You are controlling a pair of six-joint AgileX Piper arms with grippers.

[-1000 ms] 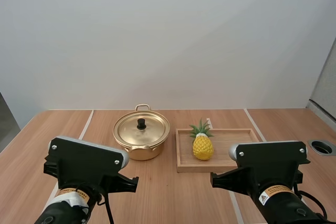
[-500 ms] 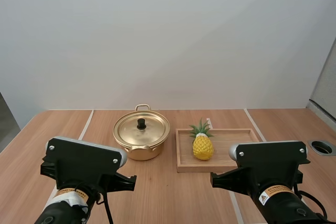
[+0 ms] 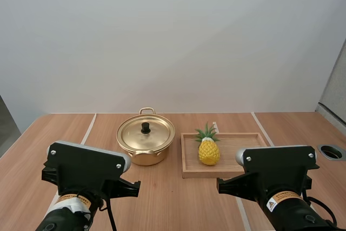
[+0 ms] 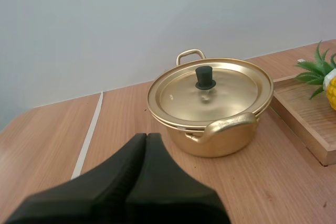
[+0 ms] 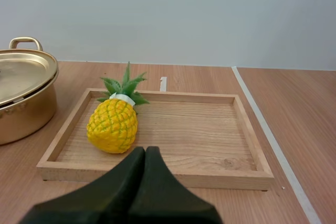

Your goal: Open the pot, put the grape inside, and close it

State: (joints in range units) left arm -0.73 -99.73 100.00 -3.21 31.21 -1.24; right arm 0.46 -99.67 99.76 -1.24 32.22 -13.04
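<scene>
Gold pot [image 3: 141,153] stands mid-table [image 3: 178,198], lid [image 3: 154,133] on, black knob [image 3: 145,127] up. Just to its right is a wooden tray [image 3: 240,143], apart from the pot. The fruit in it is a yellow pineapple [image 3: 208,151], at the tray's left end, leaves to the far side. L gripper [image 4: 146,139] is closed, fingers together as one wedge w/ nothing held, near the pot's front handle but short of it. R gripper [image 5: 145,151] is likewise closed and empty, just before the tray's near rim, facing the pineapple.

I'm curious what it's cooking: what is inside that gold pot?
Cannot tell: the gold lid with its black knob sits closed on the pot, hiding the inside. A pineapple lies on the wooden tray beside it.
</scene>
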